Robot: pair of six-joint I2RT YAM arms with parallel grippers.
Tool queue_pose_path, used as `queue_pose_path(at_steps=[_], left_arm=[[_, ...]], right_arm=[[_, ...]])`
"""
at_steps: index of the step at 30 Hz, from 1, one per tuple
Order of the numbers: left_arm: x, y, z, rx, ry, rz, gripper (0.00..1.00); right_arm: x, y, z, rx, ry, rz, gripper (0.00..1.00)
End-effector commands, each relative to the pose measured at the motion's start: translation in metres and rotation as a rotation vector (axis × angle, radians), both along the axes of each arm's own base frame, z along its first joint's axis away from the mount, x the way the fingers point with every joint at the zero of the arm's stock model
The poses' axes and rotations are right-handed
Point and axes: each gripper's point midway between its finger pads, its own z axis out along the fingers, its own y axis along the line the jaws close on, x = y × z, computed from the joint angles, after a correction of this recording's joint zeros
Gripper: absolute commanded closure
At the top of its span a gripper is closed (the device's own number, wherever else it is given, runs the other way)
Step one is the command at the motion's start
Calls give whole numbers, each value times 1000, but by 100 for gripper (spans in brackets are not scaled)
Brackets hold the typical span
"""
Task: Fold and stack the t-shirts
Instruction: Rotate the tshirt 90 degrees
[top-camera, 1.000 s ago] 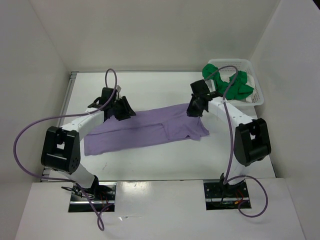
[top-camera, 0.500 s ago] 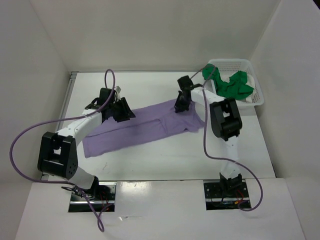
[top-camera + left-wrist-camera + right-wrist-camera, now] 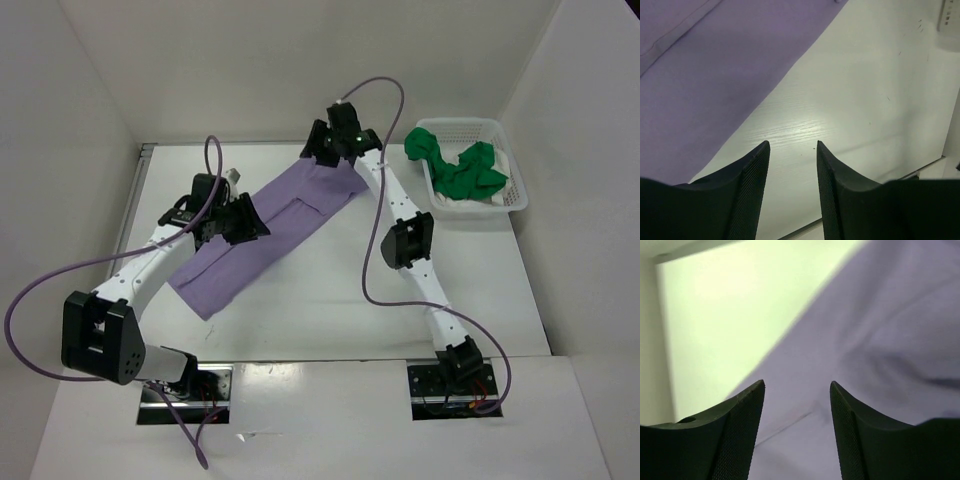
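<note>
So, you're early in the job. On the surface (image 3: 300,320) only the purple shirt (image 3: 270,225) is out. It lies flat as a long band running diagonally from the near left toward the far middle, with a lengthwise seam or fold line along it. I judge it is at most partly folded, since it's far from a compact packet.

At the far right sits the basket (image 3: 515,195), with the green shirt (image 3: 460,170) crumpled inside. A pale scrap shows beside it at the basket's right end. That may be the white shirt, but it's too small to be sure. Nothing is stacked yet, so you have this fold to finish, two more shirts to take out and fold, and then the stacking.

Your right end effector (image 3: 796,384) hangs over the far end of the purple shirt, fingers apart, with cloth below them and nothing between them. Your left end effector (image 3: 792,145) is at the shirt's left edge, about midway along. Its fingers are parted with bare surface showing through the gap, and it grips nothing.
</note>
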Motion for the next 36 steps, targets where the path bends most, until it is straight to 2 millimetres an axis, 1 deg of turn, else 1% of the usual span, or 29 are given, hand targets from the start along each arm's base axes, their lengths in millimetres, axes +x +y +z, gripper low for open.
queue_pose_path(at_steps=[1, 2, 3, 4, 5, 6, 7, 8, 9, 10, 11, 12, 13, 14, 15, 16, 17, 18, 19, 21, 22, 26, 27, 28, 31, 33, 34, 35, 36], left_arm=[[4, 0, 22, -4, -55, 12, 50], [8, 4, 23, 2, -66, 28, 50], [10, 8, 27, -3, -88, 39, 52], [15, 21, 30, -6, -106, 76, 55], [18, 27, 30, -5, -106, 95, 59], [18, 32, 26, -8, -105, 91, 63], [20, 37, 26, -7, -105, 108, 68], [22, 47, 29, 1, -119, 123, 71], [20, 51, 27, 3, -116, 136, 73], [17, 57, 22, 5, -106, 151, 75], [17, 69, 24, 6, -113, 184, 76], [16, 75, 19, 14, -106, 194, 77], [14, 79, 18, 15, -106, 206, 77], [12, 83, 12, 17, -89, 216, 77], [14, 84, 14, 7, -100, 216, 77], [11, 84, 9, 8, -87, 216, 75], [14, 84, 7, 8, -88, 216, 73], [14, 83, 7, 2, -85, 222, 72], [15, 89, 7, 11, -86, 240, 71], [16, 94, 9, 18, -95, 259, 67], [16, 97, 10, 13, -92, 274, 66], [17, 93, 7, -10, -89, 264, 60], [17, 93, 4, -16, -82, 271, 60], [16, 91, 4, -23, -81, 264, 59], [16, 91, 4, -17, -85, 258, 59], [14, 91, 0, -16, -75, 258, 59], [14, 91, 0, -16, -75, 258, 59], [14, 91, 0, -16, -75, 258, 59], [12, 92, -4, -9, -70, 252, 59]], right_arm=[[-52, 10, 186, 72, -247, 105, 39], [-76, 23, 169, 32, -167, 149, 39], [-88, 29, 164, -9, -148, 170, 40], [-105, 37, 169, -23, -133, 190, 48], [-134, 66, 143, -67, -66, 270, 72], [-149, 77, 134, -98, -49, 301, 84], [-164, 85, 141, -114, -61, 314, 95], [-190, 109, 114, -158, -28, 365, 99], [-198, 115, 109, -162, -34, 348, 100], [-230, 100, 93, -171, 24, 354, 100], [-225, 115, 115, -37, -83, 346, 100], [-237, 110, 119, 37, -53, 306, 95], [-258, 90, 114, 49, -26, 285, 91], [-260, 90, 120, 92, -57, 273, 83], [-274, 81, 92, 91, 5, 269, 72], [-282, 87, 92, 131, 2, 289, 67], [-288, 89, 83, 150, 33, 298, 59], [-304, 93, 57, 166, 120, 304, 56], [-305, 95, 37, 170, 160, 292, 56], [-312, 113, 24, 229, 177, 290, 53], [-315, 120, 7, 223, 198, 292, 51], [-301, 128, -29, 190, 222, 207, 48], [-296, 132, -30, 204, 228, 179, 48], [-293, 135, -40, 199, 244, 169, 48], [-281, 140, -55, 184, 256, 117, 48], [-277, 139, -64, 153, 264, 95, 53], [-270, 142, -61, 157, 247, 73, 55], [-272, 139, -70, 139, 263, 69, 57], [-263, 137, -66, 144, 249, 52, 61]])
